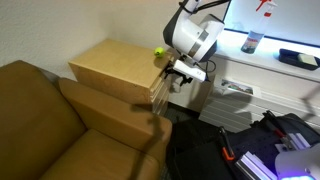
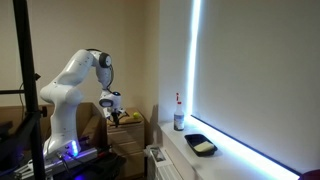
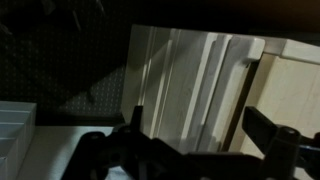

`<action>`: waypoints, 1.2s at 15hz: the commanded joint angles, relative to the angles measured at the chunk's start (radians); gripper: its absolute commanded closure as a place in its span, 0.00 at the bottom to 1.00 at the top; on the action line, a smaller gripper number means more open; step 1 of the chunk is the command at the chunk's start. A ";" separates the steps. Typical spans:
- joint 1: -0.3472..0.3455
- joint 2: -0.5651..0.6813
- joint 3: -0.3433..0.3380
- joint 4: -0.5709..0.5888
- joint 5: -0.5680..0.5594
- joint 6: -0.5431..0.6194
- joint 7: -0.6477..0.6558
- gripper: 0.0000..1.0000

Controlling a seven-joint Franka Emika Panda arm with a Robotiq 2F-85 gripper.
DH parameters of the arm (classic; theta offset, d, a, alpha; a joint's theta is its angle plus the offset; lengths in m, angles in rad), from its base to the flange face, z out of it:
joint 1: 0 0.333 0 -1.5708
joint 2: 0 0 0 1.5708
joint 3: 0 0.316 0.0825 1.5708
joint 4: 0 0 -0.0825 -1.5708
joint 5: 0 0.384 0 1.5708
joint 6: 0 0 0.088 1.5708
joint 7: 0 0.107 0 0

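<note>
My claw hangs released before the wooden cabinet; its front looks stiff, heavy and smooth, so I'd grip the raised panel edge at twelve o'clock.

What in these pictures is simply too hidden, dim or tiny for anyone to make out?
Small yellow-green thing on the wooden cabinet: too small in an exterior view to name.
Bottle label: too small in both exterior views.
Black tray, pale contents: too small beside the window glare, in an exterior view.
White ridged thing, wrist view: cut off by the left edge, dim.
</note>
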 commanded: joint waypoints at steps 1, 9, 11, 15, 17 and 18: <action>-0.061 0.148 0.068 0.134 0.030 0.080 -0.069 0.00; -0.203 0.344 0.226 0.274 0.001 0.129 -0.163 0.00; -0.233 0.377 0.260 0.288 -0.007 0.150 -0.192 0.00; -0.236 0.424 0.261 0.295 -0.020 0.181 -0.211 0.00; -0.232 0.422 0.255 0.287 -0.023 0.204 -0.222 0.00; -0.222 0.407 0.244 0.270 -0.015 0.220 -0.216 0.00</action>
